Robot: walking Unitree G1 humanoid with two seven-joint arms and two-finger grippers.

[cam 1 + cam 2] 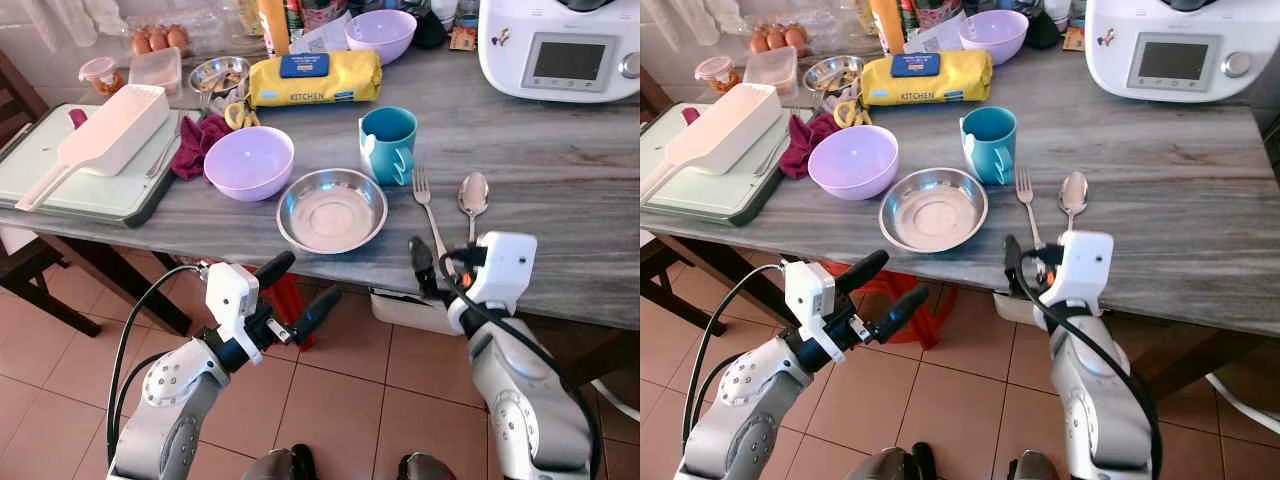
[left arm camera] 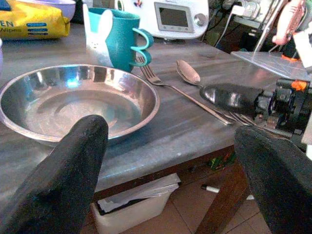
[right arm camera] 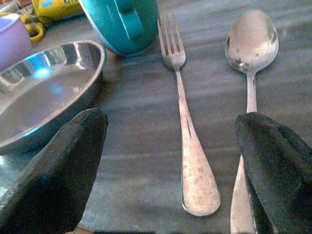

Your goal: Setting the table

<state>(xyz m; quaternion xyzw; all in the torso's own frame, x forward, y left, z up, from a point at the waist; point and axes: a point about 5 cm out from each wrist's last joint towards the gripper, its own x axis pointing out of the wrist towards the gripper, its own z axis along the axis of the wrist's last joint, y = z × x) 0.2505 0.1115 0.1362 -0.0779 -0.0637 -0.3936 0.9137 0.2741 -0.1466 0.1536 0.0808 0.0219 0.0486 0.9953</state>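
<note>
Right end effector [image 3: 170,165] spread wide at near surface [image 1: 580,160] edge, straddling fork [image 3: 187,131] handle – spoon [image 3: 249,63] beside, mid-right of frame. Left end effector [image 1: 296,292] wide too, lower left, below steel bowl [image 1: 332,210].

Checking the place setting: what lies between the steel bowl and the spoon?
The fork lies between the steel bowl and spoon, per the right wrist view.

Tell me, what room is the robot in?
Most likely a kitchen or dining corner in a home. A kitchen cooking machine stands on the wooden table, eggs sit at the back, and a steel bowl, fork and spoon are laid out.
</note>
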